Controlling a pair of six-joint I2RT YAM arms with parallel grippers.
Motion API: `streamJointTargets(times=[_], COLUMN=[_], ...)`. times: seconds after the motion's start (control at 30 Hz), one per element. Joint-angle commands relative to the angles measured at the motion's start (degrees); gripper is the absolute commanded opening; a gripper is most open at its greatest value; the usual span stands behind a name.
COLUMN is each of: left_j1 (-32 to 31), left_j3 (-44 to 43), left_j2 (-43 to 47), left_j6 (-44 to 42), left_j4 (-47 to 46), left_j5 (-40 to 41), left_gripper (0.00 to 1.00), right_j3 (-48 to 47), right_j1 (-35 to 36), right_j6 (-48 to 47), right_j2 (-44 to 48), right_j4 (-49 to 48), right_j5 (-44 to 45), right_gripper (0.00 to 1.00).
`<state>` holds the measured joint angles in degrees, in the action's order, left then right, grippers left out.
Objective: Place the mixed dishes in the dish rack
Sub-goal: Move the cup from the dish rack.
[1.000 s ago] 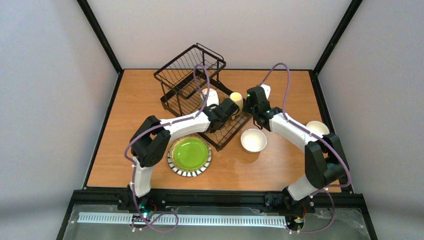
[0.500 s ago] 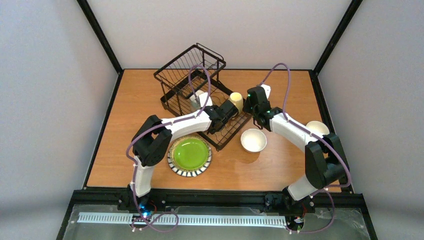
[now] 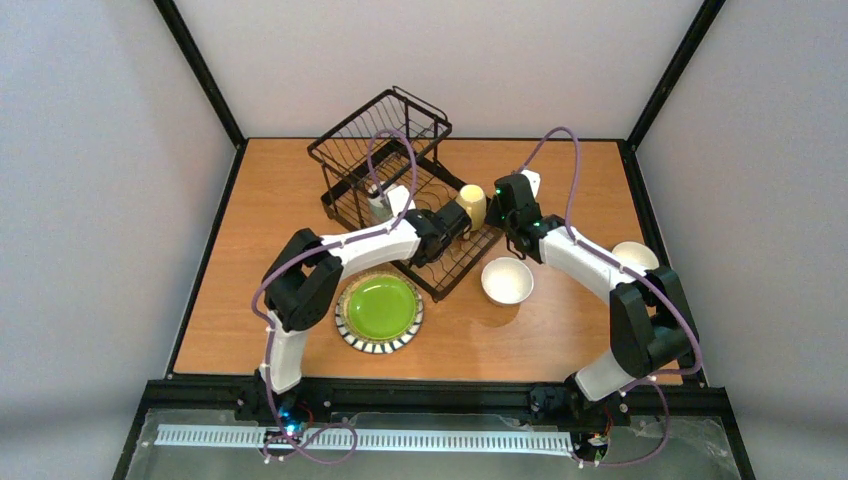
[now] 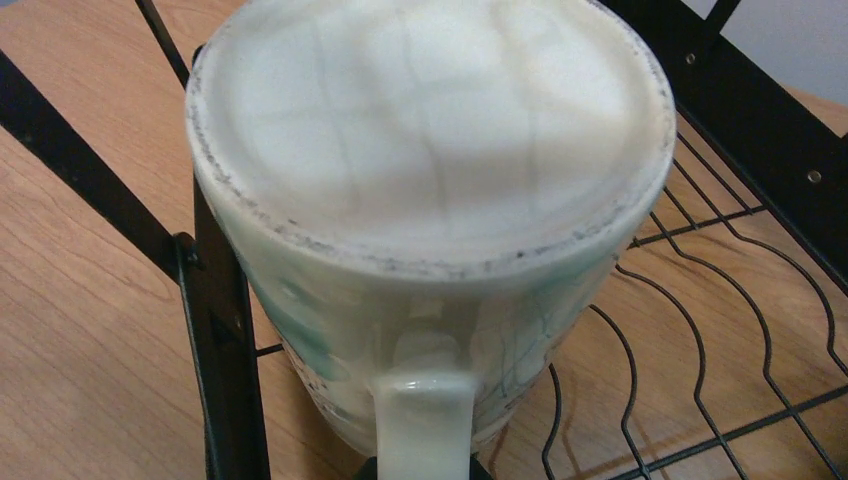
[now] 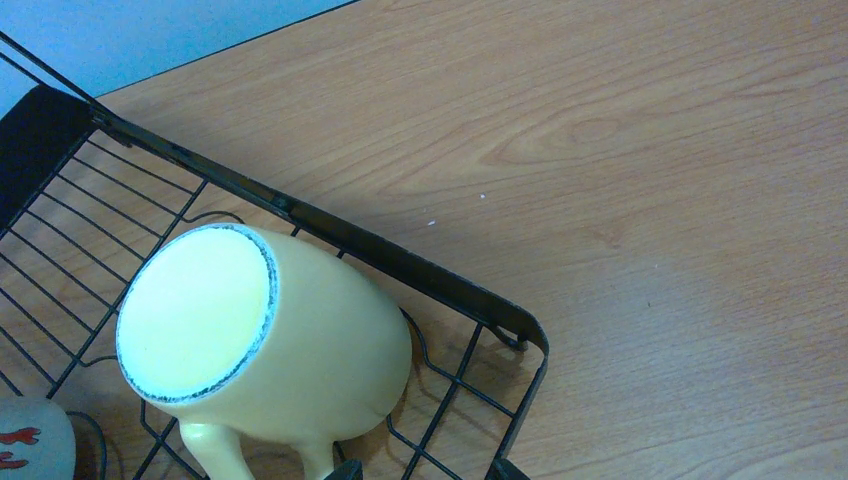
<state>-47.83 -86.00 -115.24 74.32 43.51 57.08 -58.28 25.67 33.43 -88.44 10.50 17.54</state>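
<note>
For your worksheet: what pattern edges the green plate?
Black-and-white stripes on the plate rim, top external view.

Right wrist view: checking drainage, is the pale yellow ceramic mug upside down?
Upside down: the pale yellow ceramic mug shows its closed flat base with a bare ring, standing inside the black wire rack.

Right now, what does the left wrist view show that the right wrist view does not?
Only left wrist: a white mug with teal marks, base toward the camera, handle at the bottom edge, filling most of the picture.
Only right wrist: a yellow mug, base toward the camera, in a corner of the rack, and part of a grey thing with red marks at the lower left edge.
Both: black rack wires over the wood table.
</note>
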Motion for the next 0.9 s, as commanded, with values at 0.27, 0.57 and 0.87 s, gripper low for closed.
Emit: streamJointTargets(times=[0.27, 0.57, 0.87], left_j1=[3.3, 4.6, 4.9], left_j3=[-1.5, -2.2, -7.2], left_j2=[-1.3, -1.9, -4.9], left_j6=[-0.4, -3.1, -3.7], left_j4=[-2.0, -4.4, -3.8], left_j5=[4.5, 4.1, 2.7], left_gripper=[0.18, 0.20, 0.31], right_j3=[0.6, 0.7, 0.9], right_j1=[-0.5, -0.5, -0.5], right_j6=[-1.0, -1.0, -1.2], right_j2=[0.2, 0.0, 0.2], right_j4=[0.0, 0.0, 0.0], right_j5=[0.1, 0.5, 0.8], right_gripper=[0.74, 0.74, 0.74])
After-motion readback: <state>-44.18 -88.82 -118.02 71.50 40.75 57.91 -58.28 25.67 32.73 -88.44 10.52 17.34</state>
